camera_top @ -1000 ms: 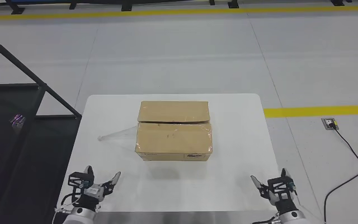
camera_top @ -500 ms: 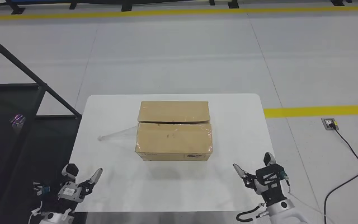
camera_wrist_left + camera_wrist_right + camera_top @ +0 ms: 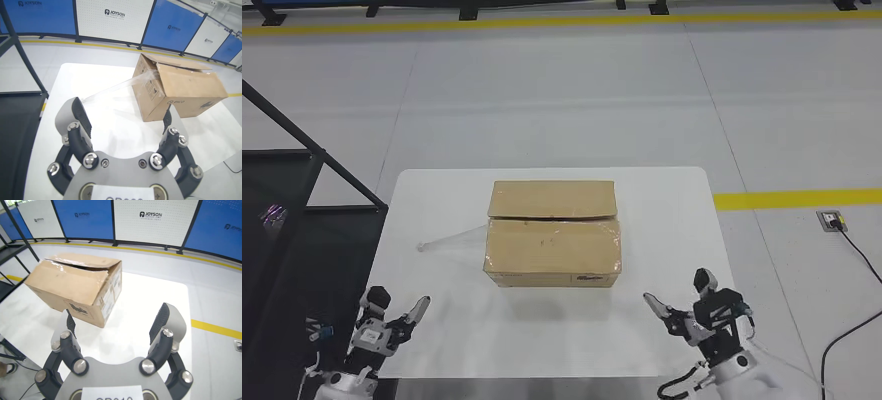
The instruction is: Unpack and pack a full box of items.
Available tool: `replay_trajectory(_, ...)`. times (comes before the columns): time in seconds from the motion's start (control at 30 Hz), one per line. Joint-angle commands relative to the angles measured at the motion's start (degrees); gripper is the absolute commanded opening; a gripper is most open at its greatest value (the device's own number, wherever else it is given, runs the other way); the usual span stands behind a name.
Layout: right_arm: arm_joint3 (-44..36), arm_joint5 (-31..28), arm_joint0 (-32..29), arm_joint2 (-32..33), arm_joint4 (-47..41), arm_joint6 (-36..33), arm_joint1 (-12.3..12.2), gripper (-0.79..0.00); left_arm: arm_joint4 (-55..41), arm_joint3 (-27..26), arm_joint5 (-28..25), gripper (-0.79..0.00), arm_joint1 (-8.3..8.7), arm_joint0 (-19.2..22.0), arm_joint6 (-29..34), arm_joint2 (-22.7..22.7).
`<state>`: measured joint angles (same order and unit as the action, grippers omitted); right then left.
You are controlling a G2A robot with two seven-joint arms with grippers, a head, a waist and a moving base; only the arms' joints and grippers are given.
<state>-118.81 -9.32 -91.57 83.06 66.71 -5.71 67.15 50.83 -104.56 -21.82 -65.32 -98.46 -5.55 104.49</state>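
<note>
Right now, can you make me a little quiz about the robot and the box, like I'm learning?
1. True or false: the cardboard box stands on the white table.
2. Pick one: the left hand is A) open, B) shut on the box, C) shut on the tape.
3. Short answer: toward which of the robot's sides does the clear tape strip trail off the box?
Key: 1 true; 2 A; 3 its left.

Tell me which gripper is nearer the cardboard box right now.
Right. The right gripper is just off the near right corner of the cardboard box; the left gripper is farther out, off its near left corner.
</note>
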Motion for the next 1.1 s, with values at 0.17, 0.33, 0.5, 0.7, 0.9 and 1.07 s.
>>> replay_trajectory(0.17, 11.38, -10.68, 13.12, -2.66, -27.99, -9.61, 0.59, 0.000, -5.29, 4.37, -1.95, 0.000, 0.35, 7.82, 5.46, -0.42)
replay_trajectory(0.33, 23.30, -18.42, 23.64, -5.29, -45.64, -17.19, 1.06, 0.000, -5.49, 6.08, -3.47, 0.000, 0.43, 12.20, 6.69, -2.43)
replay_trajectory(0.5, 30.44, -24.83, 29.39, -5.55, -54.84, -22.72, 0.97, 0.000, -9.24, 6.37, -9.58, 0.000, 0.74, 12.78, 9.67, -2.34)
replay_trajectory(0.7, 30.44, -24.83, 29.39, -5.55, -54.84, -22.72, 0.97, 0.000, -9.24, 6.37, -9.58, 0.000, 0.74, 12.78, 9.67, -2.34)
replay_trajectory(0.9, 30.75, -26.26, 29.22, -6.50, -58.35, -22.70, 1.13, 0.000, -8.91, 5.51, -9.16, 0.000, 0.65, 12.94, 9.80, -3.53)
replay_trajectory(1.07, 37.61, -28.99, 33.90, -7.28, -65.56, -24.17, 1.41, 0.000, -13.45, 5.46, -8.76, 0.000, 0.67, 14.73, 13.02, -4.63)
